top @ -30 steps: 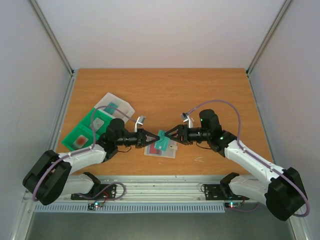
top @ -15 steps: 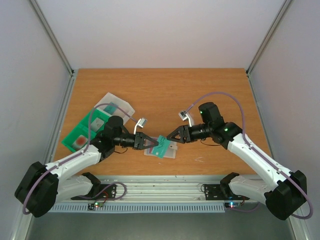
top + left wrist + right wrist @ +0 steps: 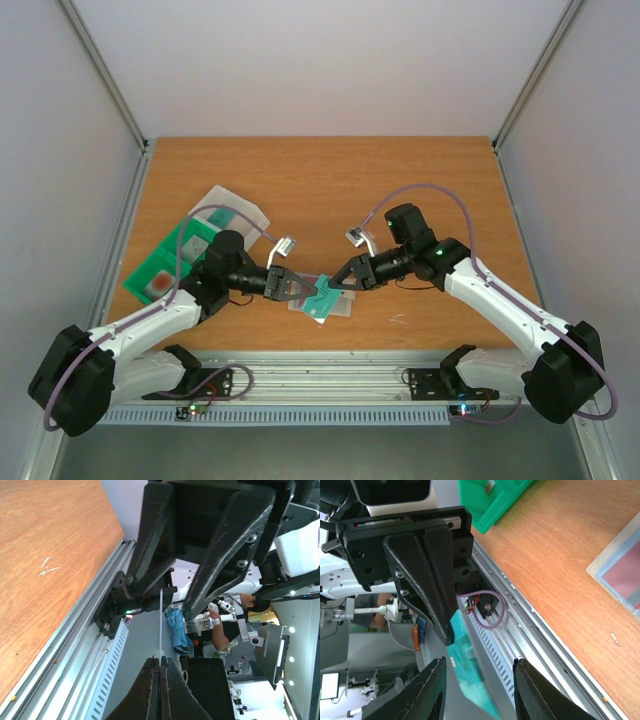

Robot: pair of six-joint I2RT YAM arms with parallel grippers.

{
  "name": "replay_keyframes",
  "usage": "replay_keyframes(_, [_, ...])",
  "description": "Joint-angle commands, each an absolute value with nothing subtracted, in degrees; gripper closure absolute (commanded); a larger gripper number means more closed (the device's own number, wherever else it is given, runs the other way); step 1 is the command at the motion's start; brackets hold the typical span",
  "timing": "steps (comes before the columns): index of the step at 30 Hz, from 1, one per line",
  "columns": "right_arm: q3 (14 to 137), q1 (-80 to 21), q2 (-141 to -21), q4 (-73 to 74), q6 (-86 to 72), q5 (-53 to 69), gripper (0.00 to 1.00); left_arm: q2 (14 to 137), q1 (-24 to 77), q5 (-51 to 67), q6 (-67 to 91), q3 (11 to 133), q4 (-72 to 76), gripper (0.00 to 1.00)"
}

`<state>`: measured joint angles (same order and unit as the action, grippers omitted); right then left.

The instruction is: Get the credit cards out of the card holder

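My left gripper (image 3: 306,288) is shut on one end of a teal credit card (image 3: 322,296) and holds it well above the table. In the left wrist view the card shows edge-on as a thin pale line (image 3: 160,625) rising from the closed tips (image 3: 161,659). My right gripper (image 3: 333,284) faces it, open. The card's free end (image 3: 465,670) lies between its two fingers (image 3: 479,666), nearer the left one. The pale card holder (image 3: 340,306) lies flat on the table below, with a red card showing inside it (image 3: 620,567).
A green compartmented tray (image 3: 165,262) stands at the left, its corner also in the right wrist view (image 3: 490,505). A clear plastic box (image 3: 232,212) lies behind the tray. The metal rail (image 3: 330,375) runs along the table's near edge.
The left gripper has carried the teal card a little up and toward the table's near edge. The right gripper backed off, then came in again, and its jaws have narrowed around the card's free end.
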<state>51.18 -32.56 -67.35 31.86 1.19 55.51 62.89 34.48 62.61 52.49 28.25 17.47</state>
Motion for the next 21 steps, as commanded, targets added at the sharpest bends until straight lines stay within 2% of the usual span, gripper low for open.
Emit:
replay_keyframes(1, [52.79, -33.47, -68.06, 31.93, 1.87, 56.90, 0.63, 61.97, 34.63, 64.87, 55.72, 27.33, 25.57, 1.00])
replay_keyframes(4, [52.99, -34.21, -68.33, 31.75, 2.19, 57.16, 0.74, 62.42, 34.63, 64.95, 55.81, 27.33, 25.54, 1.00])
replay_keyframes(8, [52.61, -34.36, -68.03, 30.67, 1.76, 57.80, 0.96, 62.67, 34.63, 64.83, 55.90, 27.32, 25.68, 1.00])
replay_keyframes(10, [52.15, -34.34, -67.53, 29.62, 0.91, 57.87, 0.99, 62.52, 34.63, 63.94, 55.85, 27.45, 25.20, 0.98])
replay_keyframes(13, [51.36, -34.34, -65.94, 27.04, -2.44, 57.09, 0.99, 60.95, 34.63, 59.27, 55.72, 28.63, 20.30, 0.69])
replay_keyframes(16, [50.91, -34.36, -64.24, 24.38, -6.05, 54.99, 0.99, 57.03, 34.63, 50.53, 55.40, 30.28, 13.37, 0.49])
replay_keyframes(19, [49.57, -34.31, -62.29, 19.15, -11.28, 53.36, 0.99, 51.99, 34.61, 43.48, 59.28, 29.70, 12.93, 0.35])
replay_keyframes(21, [48.74, -34.36, -61.23, 15.25, -15.04, 52.43, 0.99, 48.92, 34.63, 39.61, 60.16, 29.97, 10.46, 0.30])
